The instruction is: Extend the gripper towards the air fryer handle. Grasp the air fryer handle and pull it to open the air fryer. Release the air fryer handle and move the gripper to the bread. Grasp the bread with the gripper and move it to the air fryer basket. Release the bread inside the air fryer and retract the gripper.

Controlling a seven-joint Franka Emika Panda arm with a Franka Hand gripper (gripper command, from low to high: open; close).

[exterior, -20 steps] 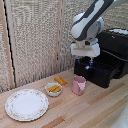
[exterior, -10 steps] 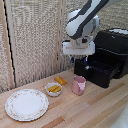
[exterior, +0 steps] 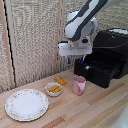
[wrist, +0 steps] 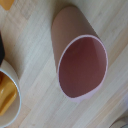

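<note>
The air fryer basket (exterior: 101, 70) is seen pulled out of the air fryer (exterior: 111, 47) at centre right of the exterior view, so the opening step is judged done. The bread (exterior: 60, 80) is not yet picked up — it lies on the table (exterior: 95, 107) at centre frame, beside the white bowl (exterior: 53, 89). The gripper (exterior: 72, 60) is held above the pink cup (exterior: 79, 85), approx. mid-frame; nothing is seen held, and the jaws are spread open. Left to do: grasp, carry to basket, release, retract.

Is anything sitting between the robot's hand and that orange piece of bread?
Nothing visible. The gripper hangs above the pink cup; the cup and small white bowl stand beside the bread, not across the way down.
</note>
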